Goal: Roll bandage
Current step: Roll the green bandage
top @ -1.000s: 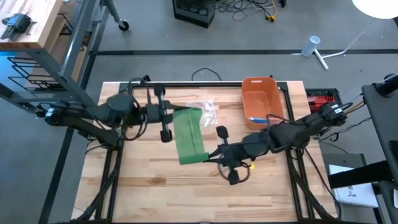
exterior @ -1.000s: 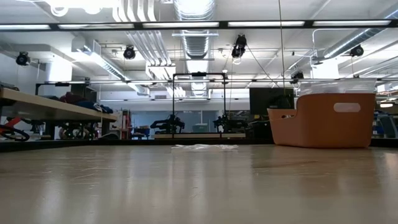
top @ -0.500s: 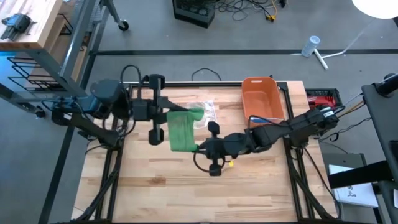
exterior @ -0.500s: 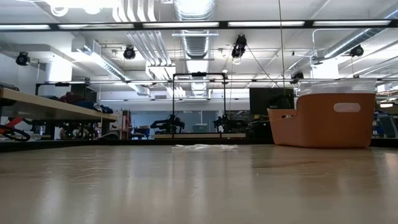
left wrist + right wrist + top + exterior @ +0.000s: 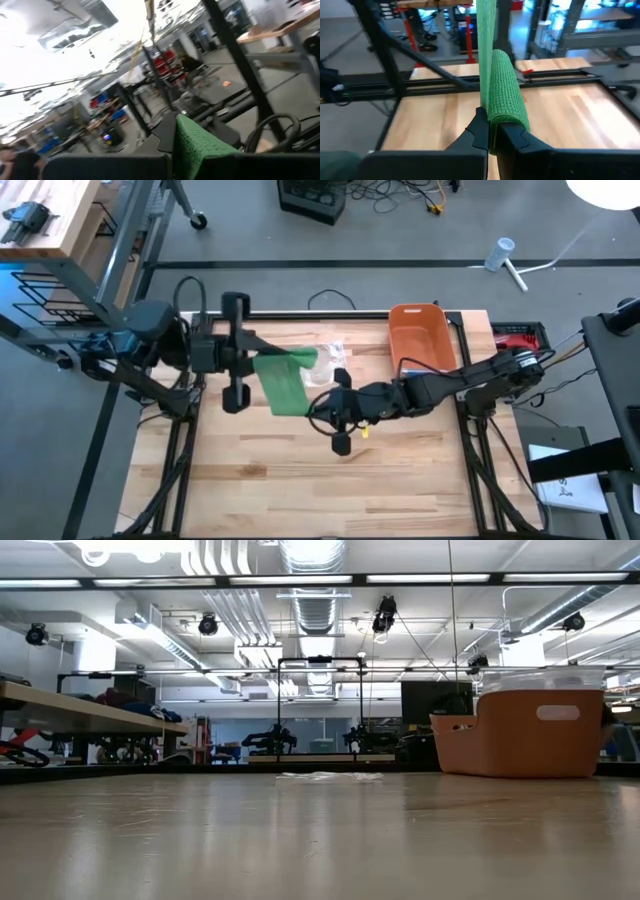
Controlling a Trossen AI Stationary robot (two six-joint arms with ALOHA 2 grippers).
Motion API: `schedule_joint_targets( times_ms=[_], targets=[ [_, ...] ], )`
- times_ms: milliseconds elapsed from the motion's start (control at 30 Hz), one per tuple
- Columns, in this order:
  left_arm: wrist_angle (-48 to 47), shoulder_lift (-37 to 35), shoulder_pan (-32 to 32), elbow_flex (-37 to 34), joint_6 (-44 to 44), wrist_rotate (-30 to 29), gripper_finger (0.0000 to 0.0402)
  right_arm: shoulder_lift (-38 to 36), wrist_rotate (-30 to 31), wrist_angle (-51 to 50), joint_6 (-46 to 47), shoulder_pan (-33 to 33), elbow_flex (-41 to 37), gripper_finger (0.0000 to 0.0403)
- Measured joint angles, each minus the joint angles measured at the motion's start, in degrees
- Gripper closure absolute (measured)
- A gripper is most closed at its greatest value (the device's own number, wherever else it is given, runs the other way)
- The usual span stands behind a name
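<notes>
both grippers clamp the green bandage (image 5: 283,382) (held above the table): left gripper (image 5: 247,357) on its far end, right gripper (image 5: 322,405) at the rolled near end.

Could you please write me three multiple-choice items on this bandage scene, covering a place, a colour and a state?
1. Where is the orange bin?
A. table's far right part
B. near left corner
C. on the floor

2. What colour is the bandage?
A. white
B. green
C. blue

3. How is the right gripper?
A. wide open
B. shut on the bandage
C. out of sight

Answers: 1 A, the high view shows it there. 2 B, it is green in the high and wrist views. 3 B, the right wrist view shows its fingers pinching the rolled end.
</notes>
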Motion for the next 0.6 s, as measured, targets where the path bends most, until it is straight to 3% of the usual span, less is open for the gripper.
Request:
schedule_joint_targets(
  times_ms=[133, 300, 600],
  targets=[
    [-0.78, -2.05, 0.33, -0.2, 1.34, -6.64, 0.0401, -1.12, -0.93, 1.19, -4.83, 0.35, -0.07, 0.04],
    [-3.33, -2.34, 3.48, -2.14, 0.14, -9.56, 0.0401, -0.93, -10.29, 5.38, -12.44, 2.34, -0.05, 0.04],
    [-8.51, -3.58, 7.25, -4.28, -4.87, -11.09, 0.0401, -3.86, -6.47, 5.76, -18.1, 6.7, 0.34, 0.04]
  ],
)
